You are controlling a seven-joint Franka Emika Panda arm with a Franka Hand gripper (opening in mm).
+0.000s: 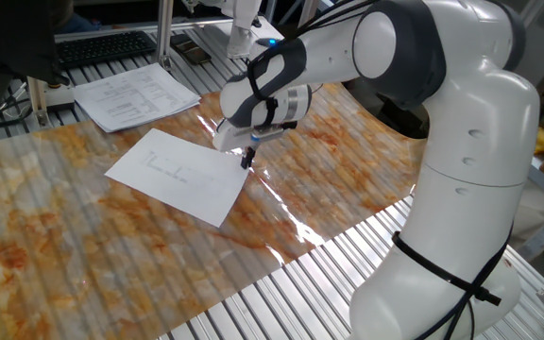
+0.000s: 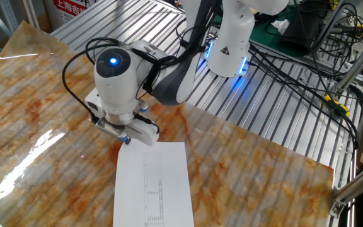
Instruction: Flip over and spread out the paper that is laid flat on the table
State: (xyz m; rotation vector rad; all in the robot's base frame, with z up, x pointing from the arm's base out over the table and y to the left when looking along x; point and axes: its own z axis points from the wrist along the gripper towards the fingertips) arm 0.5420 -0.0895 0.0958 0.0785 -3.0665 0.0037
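Note:
The paper point(image 1: 179, 174) is a single white sheet with a few faint printed lines facing up. It lies almost flat on the orange-and-grey marbled table point(image 1: 83, 236). It also shows in the other fixed view point(image 2: 151, 186). My gripper point(image 1: 246, 161) points down at the sheet's corner nearest the arm, with its dark fingers closed together on that corner. In the other fixed view the gripper point(image 2: 126, 140) sits at the sheet's top-left corner, just above the table. The wrist hides the exact contact.
A stack of densely printed pages point(image 1: 135, 95) lies at the back left, with a keyboard point(image 1: 102, 46) behind it. The bare metal slats point(image 1: 281, 302) begin at the marbled sheet's front edge. The robot base and cables point(image 2: 232, 50) stand beside the table.

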